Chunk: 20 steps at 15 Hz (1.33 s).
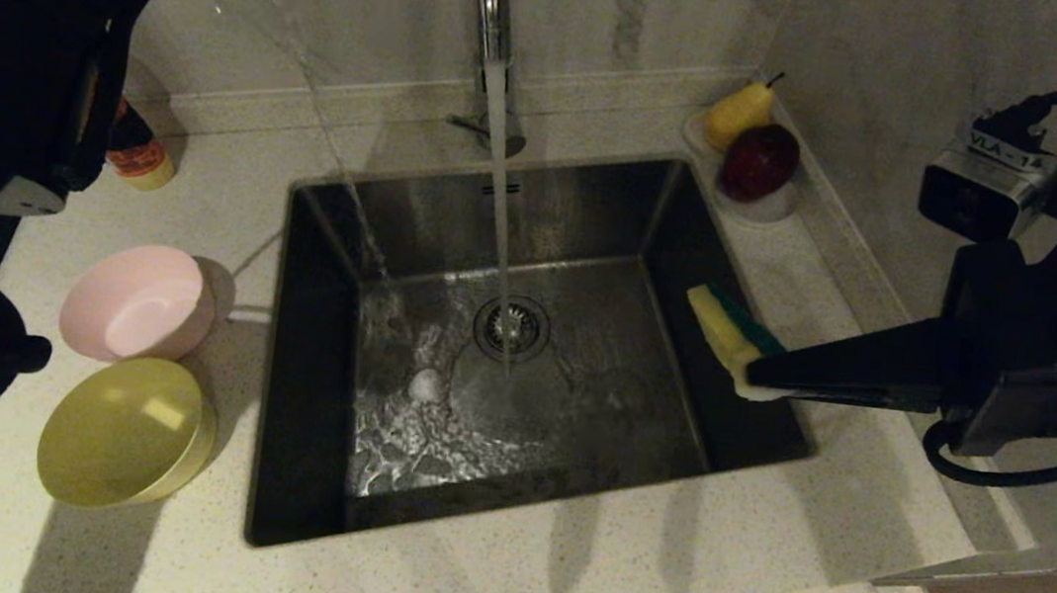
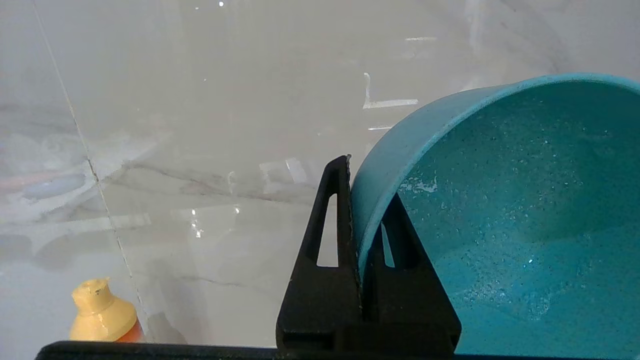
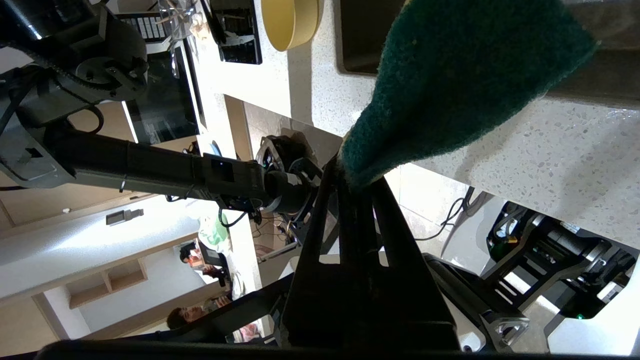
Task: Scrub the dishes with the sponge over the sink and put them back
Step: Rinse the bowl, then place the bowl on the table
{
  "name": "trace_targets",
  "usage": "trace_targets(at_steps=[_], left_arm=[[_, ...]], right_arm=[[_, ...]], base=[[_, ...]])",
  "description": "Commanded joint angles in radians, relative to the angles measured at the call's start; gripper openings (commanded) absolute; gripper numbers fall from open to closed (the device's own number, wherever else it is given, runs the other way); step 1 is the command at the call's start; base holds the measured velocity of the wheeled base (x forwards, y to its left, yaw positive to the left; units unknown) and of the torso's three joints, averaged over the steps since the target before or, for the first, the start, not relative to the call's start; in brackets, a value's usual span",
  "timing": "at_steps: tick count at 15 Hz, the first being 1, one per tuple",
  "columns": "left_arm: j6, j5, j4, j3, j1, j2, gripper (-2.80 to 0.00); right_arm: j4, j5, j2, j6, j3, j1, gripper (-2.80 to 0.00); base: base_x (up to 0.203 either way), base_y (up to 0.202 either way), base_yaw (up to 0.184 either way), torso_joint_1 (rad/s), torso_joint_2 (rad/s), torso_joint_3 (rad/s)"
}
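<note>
While our left gripper (image 2: 357, 215) pinches the wet blue bowl's (image 2: 500, 200) rim high above the sink (image 1: 541, 358) and our right gripper (image 1: 759, 372) clamps the sponge (image 1: 728, 334), pink bowl (image 1: 140, 302) and yellow bowl (image 1: 125, 430) wait on the worktop (image 1: 556, 578).

The supporting surface is a pale speckled stone countertop (image 1: 558, 559) with a square stainless steel sink (image 1: 522, 355) set into it. In the head view, with the sink drain as the clock centre:

- 9 o'clock: a pale pink bowl (image 1: 140, 302) rests on the countertop, open side up.
- 8 o'clock: a yellow bowl (image 1: 125, 435) rests just beside the pink one, also open side up.
- 10 o'clock: a small bottle (image 1: 141, 158) with an orange label stands near the wall.
- 1 o'clock: a small white dish (image 1: 758, 203) sits in the corner, carrying a yellow pear (image 1: 738, 114) and a dark red apple (image 1: 761, 161).
</note>
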Motion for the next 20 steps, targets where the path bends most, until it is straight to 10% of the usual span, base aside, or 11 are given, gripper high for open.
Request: trace_targets(at_steps=[1, 5, 9, 16, 20], left_arm=[[0.002, 0.004, -0.008, 0.004, 0.0, 0.003, -2.8], [-0.025, 0.074, 0.017, 0.096, 0.001, 0.019, -2.8], [-0.137, 0.121, 0.317, 0.081, 0.001, -0.011, -2.8], [-0.7, 0.116, 1.573, -0.216, 0.013, -0.164, -2.8], [-0.962, -0.077, 2.015, -0.486, 0.19, -0.232, -2.8]], right_arm=[[0.003, 0.003, 0.0, 0.003, 0.001, 0.0, -2.8], [0.002, 0.002, -0.013, -0.003, 0.023, -0.014, -2.8], [-0.014, 0.005, -0.031, -0.014, 0.089, -0.029, -2.8], [-0.015, 0.005, -0.098, -0.02, 0.151, -0.066, -2.8], [-0.019, 0.003, -0.098, -0.021, 0.179, -0.067, -2.8]], base=[[0.0, 0.0, 0.0, 0.0, 0.0, 0.0], [0.0, 0.0, 0.0, 0.0, 0.0, 0.0], [0.0, 0.0, 0.0, 0.0, 0.0, 0.0], [0.0, 0.0, 0.0, 0.0, 0.0, 0.0], [0.0, 0.0, 0.0, 0.0, 0.0, 0.0]])
